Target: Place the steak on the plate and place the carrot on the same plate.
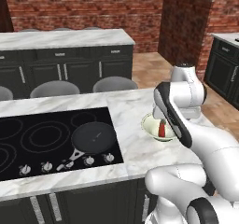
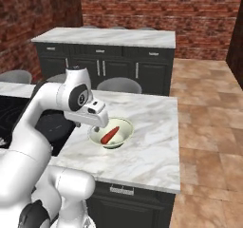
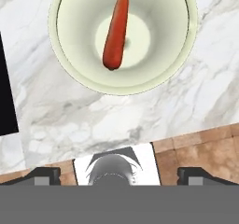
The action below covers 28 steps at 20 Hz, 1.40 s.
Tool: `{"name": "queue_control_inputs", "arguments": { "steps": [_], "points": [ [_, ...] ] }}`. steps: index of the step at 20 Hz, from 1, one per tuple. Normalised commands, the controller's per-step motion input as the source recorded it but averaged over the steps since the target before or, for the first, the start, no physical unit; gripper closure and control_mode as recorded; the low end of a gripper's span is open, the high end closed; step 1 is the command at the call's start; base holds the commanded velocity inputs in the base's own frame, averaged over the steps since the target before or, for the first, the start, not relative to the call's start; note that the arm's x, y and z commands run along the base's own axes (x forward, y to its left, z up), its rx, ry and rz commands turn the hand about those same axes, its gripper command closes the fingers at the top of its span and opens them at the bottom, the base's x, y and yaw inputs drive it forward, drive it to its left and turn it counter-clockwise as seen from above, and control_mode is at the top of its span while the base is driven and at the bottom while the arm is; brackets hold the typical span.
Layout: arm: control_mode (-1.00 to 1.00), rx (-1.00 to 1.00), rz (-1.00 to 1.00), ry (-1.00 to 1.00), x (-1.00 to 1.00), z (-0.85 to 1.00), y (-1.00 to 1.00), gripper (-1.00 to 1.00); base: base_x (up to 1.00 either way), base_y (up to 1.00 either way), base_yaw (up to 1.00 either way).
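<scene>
1. Fingers of the gripper [image 3: 119, 174] are seen spread wide at the bottom of the hand view, nothing held between them; they are poised above the cream bowl [image 3: 70, 73], off its near rim, not touching it.
2. The carrot [image 3: 115, 31] is recorded lying inside the bowl, thick end on the bowl's floor, slim tip leaning up the far wall. It is also seen in the bowl from the left base view [image 1: 162, 129] and the right base view [image 2: 109, 135].
3. The bowl rests on the marble counter [image 3: 200, 78], just beside the black cooktop [image 1: 42, 139]. A black frying pan [image 1: 93, 137] sits on the cooktop, on the side of the bowl away from the counter's end.
4. Judged risks:
   - The carrot is tilted on a curved wall; a grasp could be missed or the carrot rolled if the fingers are closed off its axis.
   - The bowl could be struck at its rim and shoved or tipped if the descent is not centred over it.
5. Not made out: neither steak nor plate can be located. Part of the bowl is covered by the arm in both base views, and the bowl's far rim is cut off in the hand view.
</scene>
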Motion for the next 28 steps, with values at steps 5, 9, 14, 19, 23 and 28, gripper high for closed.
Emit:
{"name": "queue_control_inputs", "arguments": {
  "steps": [5,9,14,19,23,28],
  "points": [
    [-1.00,-0.06,-0.20,0.02,0.94,-0.59,-0.04,-1.00,0.00,0.00,0.00],
    [-1.00,0.00,-0.11,-0.08,1.00,-0.69,0.00,-1.00,0.00,0.00,0.00],
    [-1.00,0.00,0.03,-0.02,0.49,-0.28,-0.37,-1.00,0.00,0.00,0.00],
    [-1.00,0.00,0.07,0.00,0.45,-0.21,-0.43,-1.00,0.00,0.00,0.00],
    [-1.00,0.00,0.04,-0.04,0.18,-0.10,-0.03,-1.00,0.00,0.00,0.00],
    [-1.00,0.03,0.03,-0.02,-0.02,-0.17,0.00,-1.00,0.00,0.00,0.00]
  ]
}}
